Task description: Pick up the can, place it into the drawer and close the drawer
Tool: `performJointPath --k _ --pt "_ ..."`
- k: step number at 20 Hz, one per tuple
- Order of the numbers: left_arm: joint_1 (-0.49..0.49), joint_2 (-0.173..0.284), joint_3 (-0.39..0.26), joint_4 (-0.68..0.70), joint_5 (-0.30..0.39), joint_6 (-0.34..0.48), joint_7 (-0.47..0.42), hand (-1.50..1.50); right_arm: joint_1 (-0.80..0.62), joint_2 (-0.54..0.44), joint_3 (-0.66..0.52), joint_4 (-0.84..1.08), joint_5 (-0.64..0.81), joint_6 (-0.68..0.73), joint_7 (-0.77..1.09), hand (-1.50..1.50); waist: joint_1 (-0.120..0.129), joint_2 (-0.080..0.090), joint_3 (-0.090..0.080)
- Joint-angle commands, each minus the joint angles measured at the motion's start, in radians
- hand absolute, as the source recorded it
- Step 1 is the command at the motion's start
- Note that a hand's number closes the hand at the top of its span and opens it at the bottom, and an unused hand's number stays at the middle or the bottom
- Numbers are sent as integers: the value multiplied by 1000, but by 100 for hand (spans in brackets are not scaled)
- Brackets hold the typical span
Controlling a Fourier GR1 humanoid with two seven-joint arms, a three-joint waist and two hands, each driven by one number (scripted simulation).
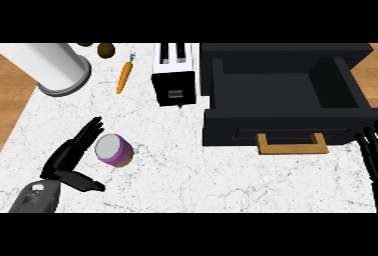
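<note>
Can [114, 149]: a purple can with a pale grey lid is seen standing upright on the white marbled counter [184, 170], left of centre and well apart from the drawer.
Left hand [70, 159]: it is shown open beside the can, fingers straight and stretched up along the can's left side, the thumb spread low toward the right. Nothing is gripped; whether the fingers touch the can cannot be told.
Right hand [369, 150]: only straight fingers are seen at the right edge, just right of the drawer front; it is open and holds nothing.
Drawer [284, 80]: a black drawer is pulled open at the upper right, its inside dark, with a wooden handle [292, 144] set on its front face.
Toaster [175, 75]: a black and white toaster is placed just left of the drawer, its slots toward the far edge.
Carrot [125, 76]: an orange carrot is laid left of the toaster, near it but apart.
Paper towel roll [55, 65]: a white roll on a grey base is stood at the upper left corner.
Brown items [106, 49]: small brown rounded things are seen at the far edge, beside the roll; their kind cannot be told.
</note>
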Motion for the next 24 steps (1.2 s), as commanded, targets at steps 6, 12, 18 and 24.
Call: performJointPath --k 6,12,18,24 --pt "-167 8 12 223 -24 18 -74 -150 26 -8 -16 -64 -30 29 22 -150 -9 2 -1" --pt "-147 -50 -24 235 -53 82 -115 -150 14 12 -17 23 -3 23 -36 -150 -3 1 0" --pt "-208 -91 -22 253 -40 110 -68 -150 62 25 -20 -26 -20 44 -41 -150 -8 2 0" --pt "-178 -92 -43 162 -28 75 -34 -150 49 25 5 -88 -12 35 40 -150 0 -1 0"
